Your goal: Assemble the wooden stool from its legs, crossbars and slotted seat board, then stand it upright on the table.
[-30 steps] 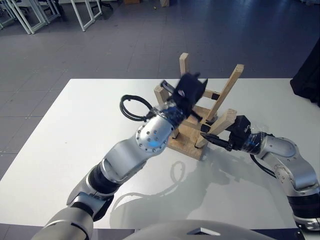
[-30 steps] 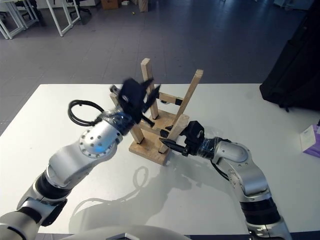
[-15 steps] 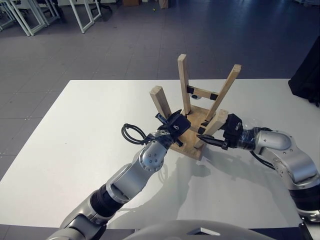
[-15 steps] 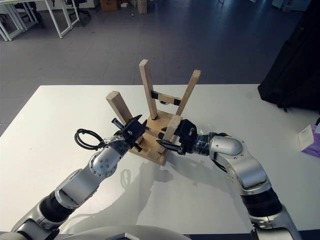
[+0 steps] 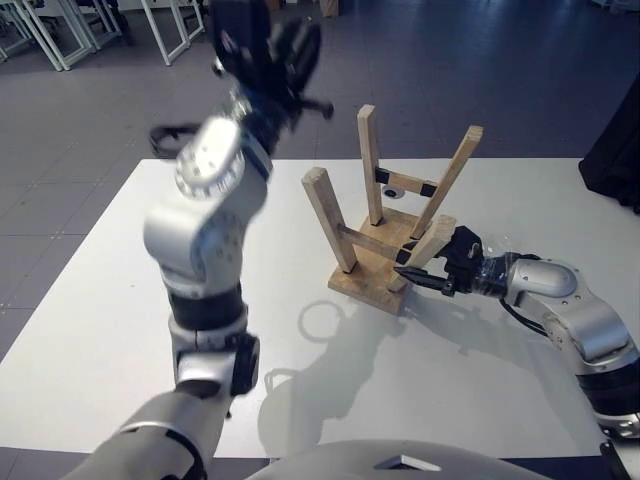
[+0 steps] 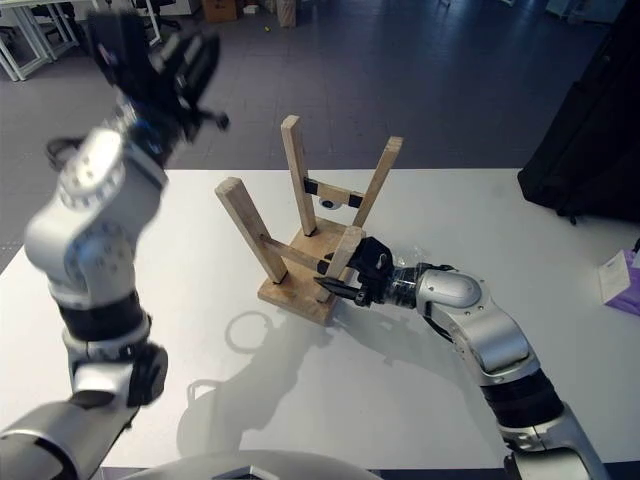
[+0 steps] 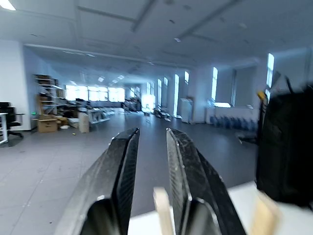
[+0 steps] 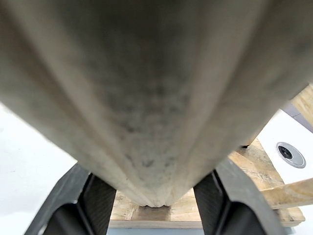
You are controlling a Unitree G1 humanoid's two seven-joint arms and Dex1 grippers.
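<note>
The wooden stool lies upside down on the white table [image 5: 150, 280], its slotted seat board [image 5: 372, 287] flat and its legs pointing up. A thin crossbar [image 5: 368, 240] joins the left leg [image 5: 330, 220] to the others, and a crossbar with black brackets [image 5: 408, 184] links the two far legs. My right gripper [image 5: 412, 272] is shut on the near right leg [image 5: 435, 240], close to the board; in the right wrist view that leg [image 8: 146, 98] sits between the fingers [image 8: 73, 205]. My left gripper [image 5: 300, 60] is raised high over the table's far left, nearly shut and holding nothing [image 7: 152, 131].
A round cable port [image 5: 397, 182] sits in the table behind the stool. A black bag or drape [image 5: 615, 150] stands off the table's right side, and a purple item [image 6: 625, 280] lies at the far right edge. Desk frames [image 5: 60, 30] stand on the floor beyond.
My left arm has swung up from beside the seat board to high above the table. The right gripper keeps its hold on the leg; the stool has barely moved.
</note>
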